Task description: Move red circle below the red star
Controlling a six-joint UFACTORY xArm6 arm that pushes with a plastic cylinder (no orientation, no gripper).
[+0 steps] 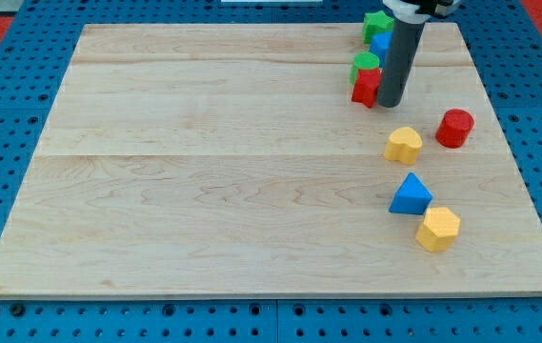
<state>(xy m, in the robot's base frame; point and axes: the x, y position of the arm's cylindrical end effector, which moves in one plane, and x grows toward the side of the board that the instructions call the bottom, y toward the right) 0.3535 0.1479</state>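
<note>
The red circle [454, 127] lies at the view's right. The red star [365, 88] lies up and to its left, partly hidden by my rod. My tip [390, 103] rests on the board, touching the red star's right side, well left of and above the red circle. A green round block [366, 63] sits right above the red star.
A green star-like block [377, 23] and a blue block [381, 42] lie at the view's top by the rod. A yellow heart [404, 145], a blue triangle [411, 194] and a yellow hexagon [437, 229] lie lower right. The wooden board [204, 171] rests on a blue pegboard.
</note>
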